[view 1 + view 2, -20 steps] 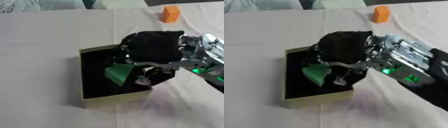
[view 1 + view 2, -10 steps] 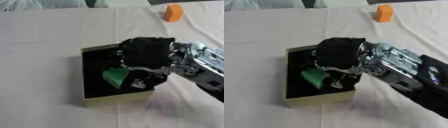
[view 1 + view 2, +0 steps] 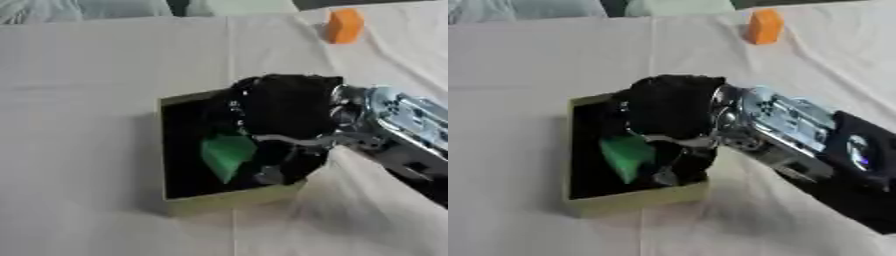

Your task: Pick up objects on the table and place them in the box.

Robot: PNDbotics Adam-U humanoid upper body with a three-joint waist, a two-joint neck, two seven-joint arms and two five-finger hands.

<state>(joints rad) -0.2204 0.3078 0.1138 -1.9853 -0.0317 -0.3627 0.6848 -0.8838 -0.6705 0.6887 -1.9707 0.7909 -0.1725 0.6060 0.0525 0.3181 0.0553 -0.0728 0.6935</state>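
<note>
I am looking down at the cloth-covered tabletop [image 3: 79,100], pale and creased, with the open, dark-lined cardboard box [image 3: 232,199] as my landmark near its middle. My right hand [image 3: 284,117], black-gloved on a silver wrist, is reaching in from the box's right side and hanging over its open top. Its fingers [image 3: 262,172] are curling down into the box around the green block [image 3: 226,154], which is sitting low inside, left of the palm; I judge I am letting go of it rather than still gripping it, though the contact is partly hidden. My left hand is showing in neither view.

Well beyond the box, towards the far right, an orange block [image 3: 344,25] is waiting on the cloth, untouched.

As I read it, the green block is being released into the box, and the orange one is left to fetch.

Compared with a second ago, the hand is sitting further over the box, and the green block is lying lower inside it.
</note>
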